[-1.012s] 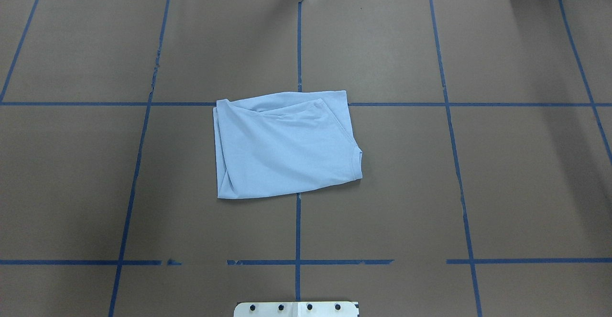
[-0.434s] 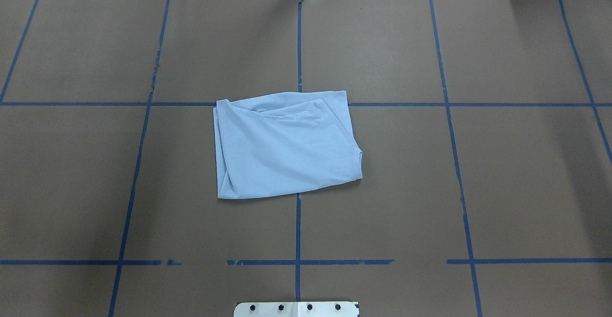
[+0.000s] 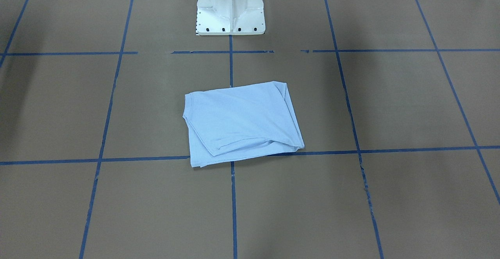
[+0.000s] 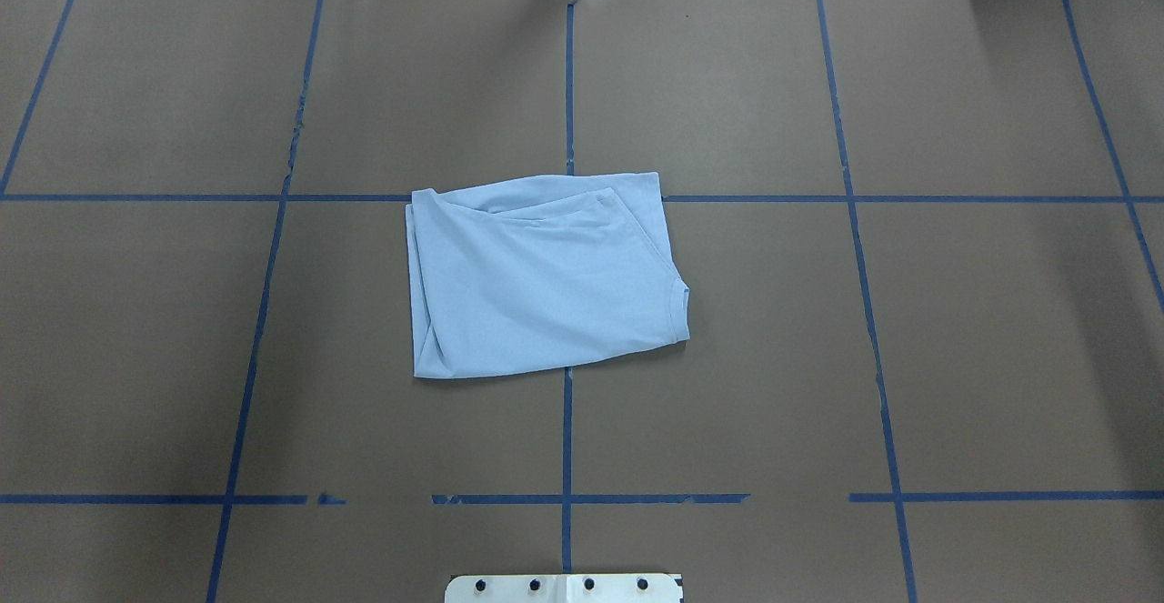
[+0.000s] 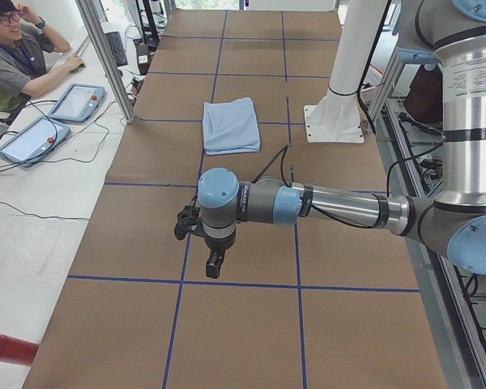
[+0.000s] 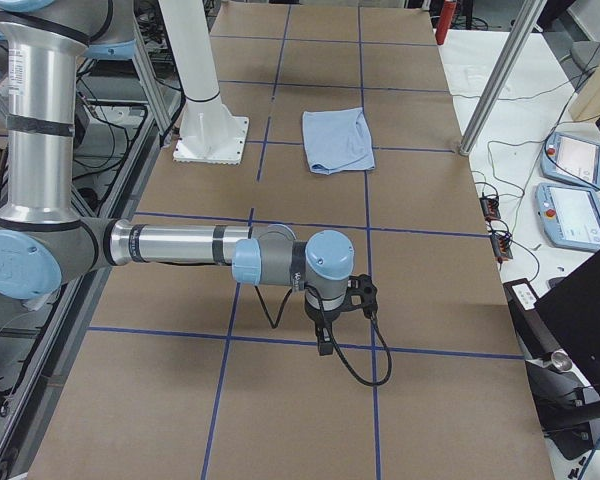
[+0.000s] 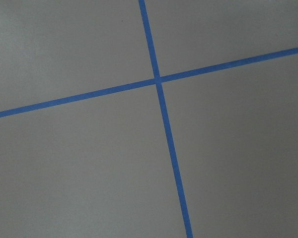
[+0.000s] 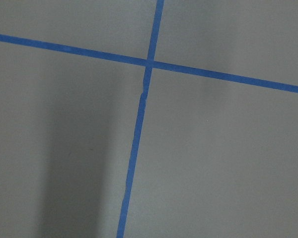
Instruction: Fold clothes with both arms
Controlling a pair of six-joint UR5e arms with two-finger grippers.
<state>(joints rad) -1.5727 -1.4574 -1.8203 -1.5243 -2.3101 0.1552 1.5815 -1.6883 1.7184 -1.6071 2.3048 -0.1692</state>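
Brown table (image 4: 818, 357), T-shirt (image 4: 536, 285) folded (light blue)

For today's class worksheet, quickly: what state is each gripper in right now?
Left gripper: cannot be told, seen only from the side.
Right gripper: cannot be told, likewise.

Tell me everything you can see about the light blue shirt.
The shirt is light blue, thin soft-looking fabric, folded into a rough rectangle of several layers. It lies flat near the middle of the brown table, over crossing blue tape lines. A hemmed flap slants along its far edge; a curved banded edge shows at its right side. No print shows. Only the table touches it.
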